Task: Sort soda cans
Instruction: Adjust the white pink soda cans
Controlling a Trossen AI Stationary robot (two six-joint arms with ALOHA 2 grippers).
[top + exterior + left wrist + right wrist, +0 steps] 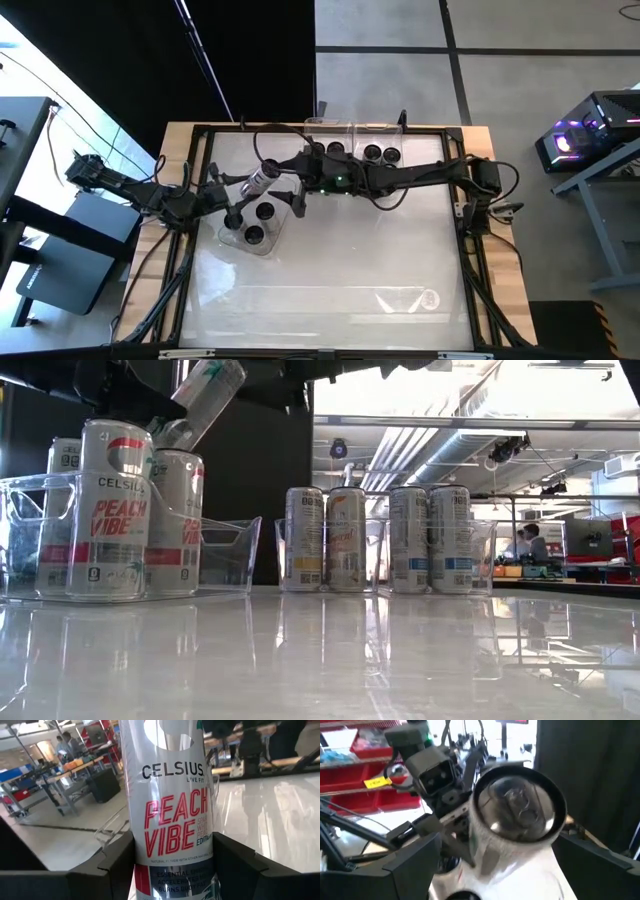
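Cans fill clear bins on the table (330,290). We see the left gripper (252,187) with its fingers (117,865) closed on a tilted Peach Vibe can (262,177), held in the air above the left bin (232,237), where three cans (258,222) stand. The right gripper (300,170) sits at this can's top end, its fingers (410,857) spread wide on either side, not gripping. Four more cans (375,538) stand in the far bins (350,130).
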